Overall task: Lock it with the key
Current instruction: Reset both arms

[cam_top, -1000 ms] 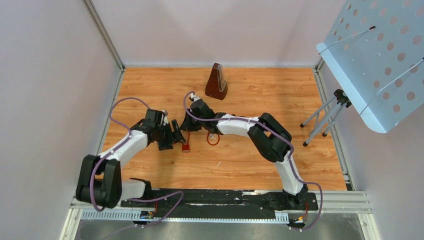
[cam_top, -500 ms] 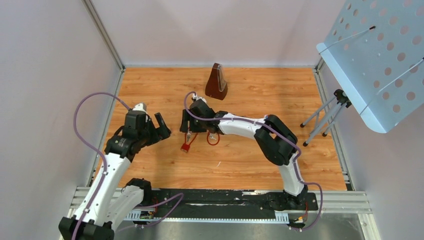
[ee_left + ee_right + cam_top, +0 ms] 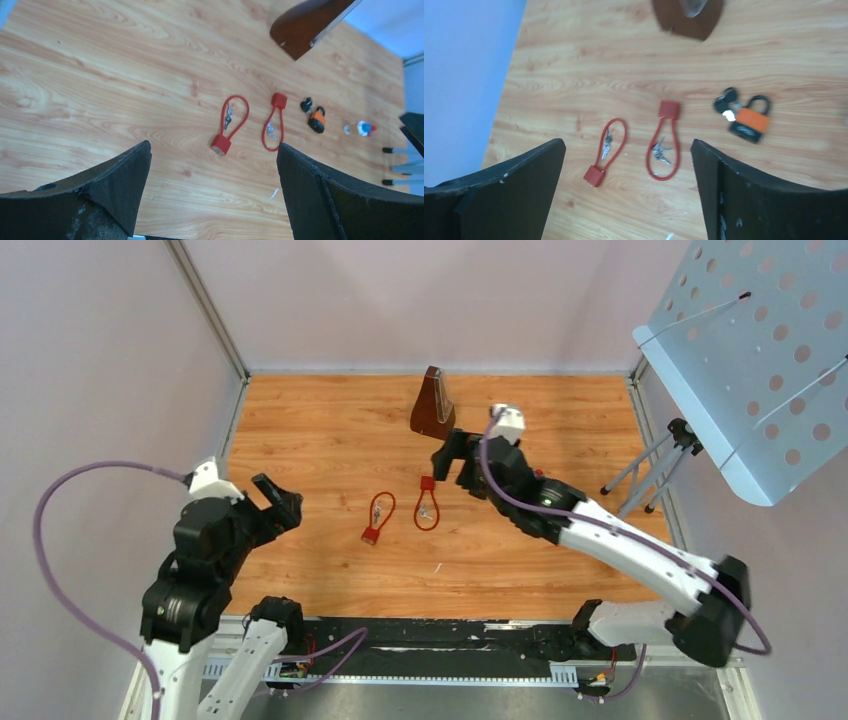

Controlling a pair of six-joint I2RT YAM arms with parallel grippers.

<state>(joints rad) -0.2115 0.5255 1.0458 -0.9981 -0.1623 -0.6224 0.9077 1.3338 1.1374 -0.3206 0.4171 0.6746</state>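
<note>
The right tool (image 3: 455, 458) hangs wide open and empty above the desk (image 3: 320, 420), toward the far edge and just short of the metronome (image 3: 433, 405). The left tool (image 3: 278, 498) is also spread wide with nothing in it, raised near the left edge.

Two red cable locks lie mid-desk, side by side but apart, each with its long axis running from near edge to far edge. The right lock (image 3: 427, 483) has its body at the far end, close by the right tool. The left lock (image 3: 371, 536) has its body at the near end, well apart from the left tool. Keys (image 3: 660, 150) rest inside each loop. An orange padlock (image 3: 749, 122) lies further toward the right edge.

The right arm is nearer, but it is rising and drawing back toward the right edge, away from the keys. Bare wood surrounds both locks, leaving ample room to move.
</note>
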